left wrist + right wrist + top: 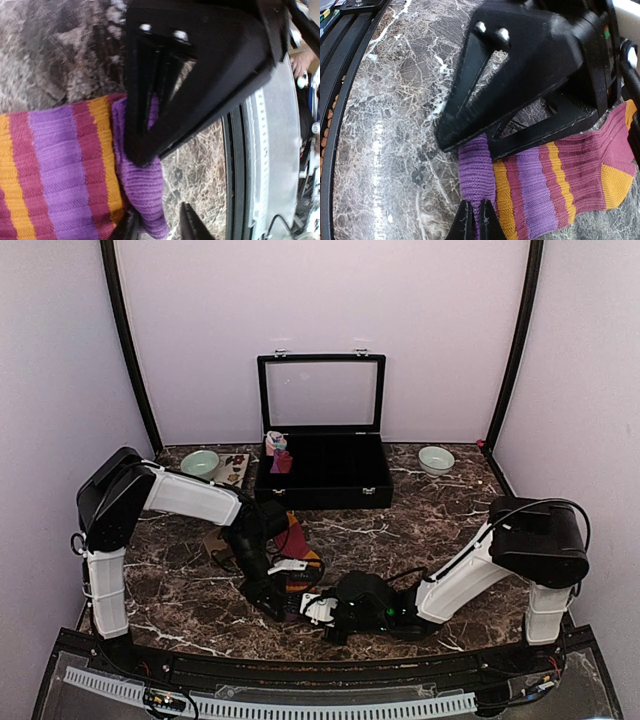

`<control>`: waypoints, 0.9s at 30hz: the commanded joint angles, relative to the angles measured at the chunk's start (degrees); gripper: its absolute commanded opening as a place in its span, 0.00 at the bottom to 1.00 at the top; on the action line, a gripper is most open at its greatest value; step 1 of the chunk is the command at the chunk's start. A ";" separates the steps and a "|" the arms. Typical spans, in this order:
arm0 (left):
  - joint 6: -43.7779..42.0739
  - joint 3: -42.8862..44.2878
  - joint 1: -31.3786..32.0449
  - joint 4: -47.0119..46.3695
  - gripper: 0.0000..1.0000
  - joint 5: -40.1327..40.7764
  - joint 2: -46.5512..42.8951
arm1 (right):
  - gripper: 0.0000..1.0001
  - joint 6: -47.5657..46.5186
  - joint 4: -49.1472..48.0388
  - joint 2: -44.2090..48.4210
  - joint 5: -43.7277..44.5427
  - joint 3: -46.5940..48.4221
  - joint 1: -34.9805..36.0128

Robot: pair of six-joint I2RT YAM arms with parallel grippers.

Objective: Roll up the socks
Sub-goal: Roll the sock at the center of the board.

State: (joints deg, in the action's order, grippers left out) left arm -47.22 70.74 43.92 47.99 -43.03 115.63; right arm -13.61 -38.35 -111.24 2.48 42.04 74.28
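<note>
At the far left of the table (450,510) sits a green bowl (200,462), well away from the work and probably only clutter. Nearer the arms, a tan patch (215,540) shows beside the left arm. It is likely the tan socks, parked there until their turn, though most of it is hidden.

The left gripper (157,225) comes next. It hangs low over the striped sock (298,545) with its jaws parted, and the fabric between them looks loose rather than pinched, so I judge it released. The sock lies flat on the marble at the near middle, between the two grippers. Its purple cuff (475,170) is turned up at one end, which looks like the first fold of a roll.

The right gripper (476,222) meets it from the other side, jaws clenched on that purple cuff. It is probably pinning the fold so it does not spring back.

Behind them stands an open black box (320,495) with a pink and blue bundle (277,450) in a left compartment. That suggests rolled socks go there. A second bowl (435,459) sits at the far right.

Counted: two bowls, one box, one finished bundle, one striped sock in view and one tan patch. Whether the striped piece is one sock or a stacked pair, I cannot tell.
</note>
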 commanded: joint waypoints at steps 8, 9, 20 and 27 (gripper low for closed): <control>3.50 -8.87 -3.15 -6.08 0.53 10.48 -12.18 | 0.00 6.79 7.64 -0.59 -3.86 -2.33 -0.55; 3.38 -9.66 -3.34 -6.39 0.52 10.91 -13.30 | 0.00 7.48 8.60 -0.44 -4.27 -2.12 -0.57; 4.57 -15.37 -2.90 -12.27 0.43 12.92 -22.56 | 0.00 19.19 22.61 -4.11 -19.04 4.45 -6.04; 3.72 -16.31 4.07 -15.59 0.40 13.89 -23.44 | 0.00 25.98 27.09 -7.93 -25.13 6.89 -9.76</control>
State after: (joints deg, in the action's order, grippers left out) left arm -41.50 55.77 42.98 33.36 -28.36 94.35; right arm 4.73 -26.15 -113.40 -19.59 50.04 66.70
